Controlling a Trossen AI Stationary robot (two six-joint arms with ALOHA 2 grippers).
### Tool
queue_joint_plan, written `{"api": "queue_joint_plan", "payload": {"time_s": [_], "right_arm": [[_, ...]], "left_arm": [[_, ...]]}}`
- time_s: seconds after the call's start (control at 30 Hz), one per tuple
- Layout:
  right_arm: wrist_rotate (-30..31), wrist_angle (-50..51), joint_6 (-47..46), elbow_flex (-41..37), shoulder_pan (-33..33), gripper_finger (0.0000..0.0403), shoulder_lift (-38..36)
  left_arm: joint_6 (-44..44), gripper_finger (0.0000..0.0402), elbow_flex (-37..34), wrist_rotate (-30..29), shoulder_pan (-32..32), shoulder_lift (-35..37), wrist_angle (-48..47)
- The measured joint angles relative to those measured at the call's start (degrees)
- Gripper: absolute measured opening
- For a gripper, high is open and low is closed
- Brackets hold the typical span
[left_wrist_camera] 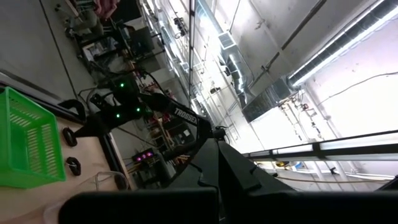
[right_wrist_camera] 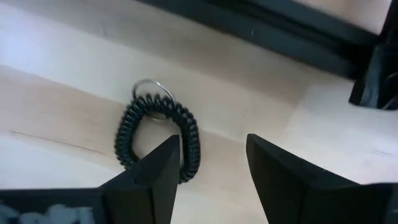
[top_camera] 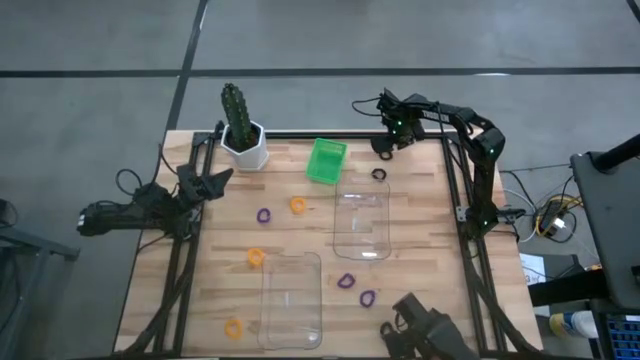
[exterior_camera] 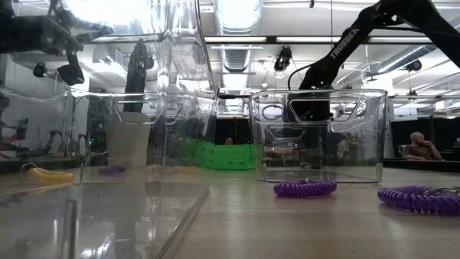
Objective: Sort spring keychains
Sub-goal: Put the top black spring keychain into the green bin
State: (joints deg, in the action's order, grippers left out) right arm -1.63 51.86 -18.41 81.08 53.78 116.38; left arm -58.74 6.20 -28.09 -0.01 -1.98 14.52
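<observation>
inspector: you have spring keychains scattered loose on the table (top_camera: 420,225). a black keychain (right_wrist_camera: 158,135), coiled with a metal ring on one end, lies flat near the far right corner, just beside the table's dark frame rail (right_wrist_camera: 261,28). a second black keychain (top_camera: 379,174) sits right of the green bin (top_camera: 326,160), just behind the far clear tray (top_camera: 362,222).

operator: and the coloured ones?

inspector: one purple keychain (top_camera: 264,215) and one orange keychain (top_camera: 297,205) lie left of that tray. another orange keychain (top_camera: 256,257) lies just beside the near clear tray (top_camera: 291,298), a third orange keychain (top_camera: 233,327) near the front edge, and two more purple keychains (top_camera: 356,289) lie between the near tray and the front right. both trays look empty from above.

operator: where's the right gripper?

inspector: your right gripper (right_wrist_camera: 212,165) hangs over the corner black keychain, fingers apart, holding nothing. one finger (right_wrist_camera: 155,174) overlaps the coil's near side in the right wrist view; the loop's right side lies in the gap, the rest left of it. i cannot tell whether the finger touches it.

operator: obstructions?

inspector: the frame rail runs close behind the coil. a potted cactus (top_camera: 241,130) stands at the far left.

operator: left arm?

inspector: your left gripper (top_camera: 212,180) waits at the table's left edge, raised, fingers drawn together.
</observation>
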Motion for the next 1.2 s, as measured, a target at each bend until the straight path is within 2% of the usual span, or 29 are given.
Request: {"api": "queue_joint_plan", "payload": {"time_s": [0.27, 0.37, 0.53, 0.77, 1.0, 1.2], "right_arm": [[0.31, -1.15, 0.39, -2.33, 0.0, 0.0156, -0.15], [0.31, -1.6, 0.39, -2.41, 0.02, 0.0119, -0.17], [-0.89, -2.94, 0.68, -2.58, 0.07, 0.0026, -0.17], [-1.79, -1.41, 3.22, -2.06, -0.02, 0.0012, -1.09], [-3.57, -0.44, 3.44, -2.02, -1.46, 0.001, -8.93], [-6.67, -2.46, 0.34, -1.86, -6.52, 0.0008, -15.2]], "left_arm": [[0.17, 0.0, 0.0, -0.35, 0.0, 0.0, 0.0], [0.17, 0.0, 0.0, -0.35, 0.0, 0.0, -0.02], [0.17, 0.0, 0.0, -0.35, 0.0, 0.0, -0.15], [-0.07, 0.0, 0.0, -0.33, 0.0, 0.0, -0.07], [-0.13, 0.0, 0.0, -0.33, 0.0, 0.0, -0.07], [-0.22, 0.0, 0.0, -0.33, -0.02, 0.0, -0.11]]}}
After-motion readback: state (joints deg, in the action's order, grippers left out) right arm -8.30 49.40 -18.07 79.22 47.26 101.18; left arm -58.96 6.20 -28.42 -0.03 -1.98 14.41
